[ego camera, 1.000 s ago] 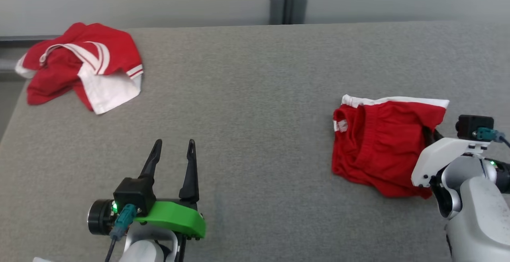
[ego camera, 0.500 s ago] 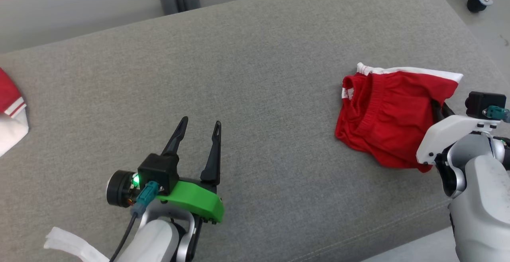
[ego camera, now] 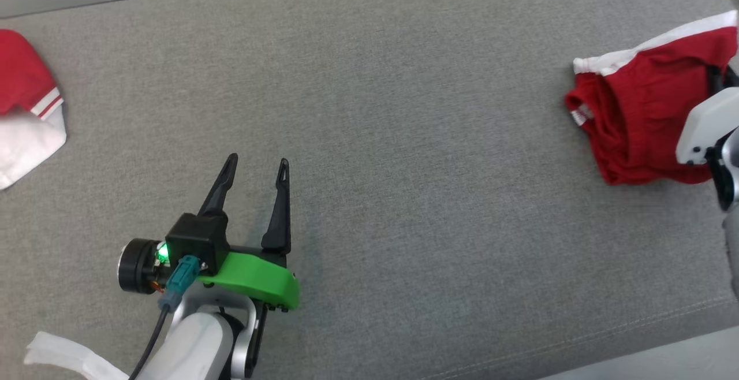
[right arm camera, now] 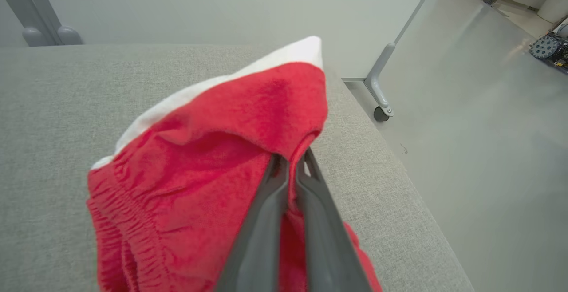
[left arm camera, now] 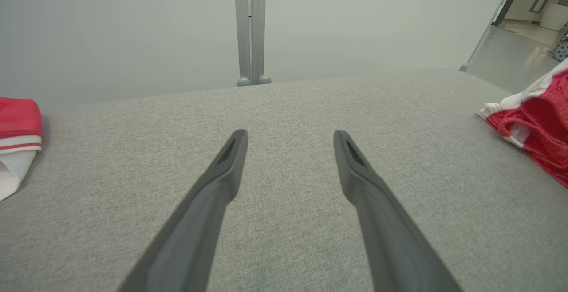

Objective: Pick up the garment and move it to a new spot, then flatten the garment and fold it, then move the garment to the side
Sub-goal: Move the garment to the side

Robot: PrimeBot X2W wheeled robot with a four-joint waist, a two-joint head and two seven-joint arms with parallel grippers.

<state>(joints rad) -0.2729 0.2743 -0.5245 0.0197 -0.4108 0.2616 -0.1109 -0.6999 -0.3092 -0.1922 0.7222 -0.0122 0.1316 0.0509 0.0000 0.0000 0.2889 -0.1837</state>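
2 red-and-white garments on grey padded table [ego camera: 404,108]. Spare garment [ego camera: 26,108] lies at far left edge. Left gripper [ego camera: 257,160] sits low-centre-left over bare cloth, jaws wide, nothing btwn them. Shorts [ego camera: 635,120] bunched at table's far right end. Right gripper [right arm camera: 290,163] has jaws nearly together, pinching shorts' red fabric near white band.

The left gripper [ego camera: 257,160] sits at the near left, its two dark fingers [left arm camera: 222,181] spread well apart and pointing toward the far side. Its green wrist cover [ego camera: 254,282] and pale forearm [ego camera: 196,345] trail back to the near edge. The right gripper [right arm camera: 291,156] is at the far right behind its white wrist housing [ego camera: 701,129], fingers pressed together with a fold of the garment [right arm camera: 213,150] pinched between them.
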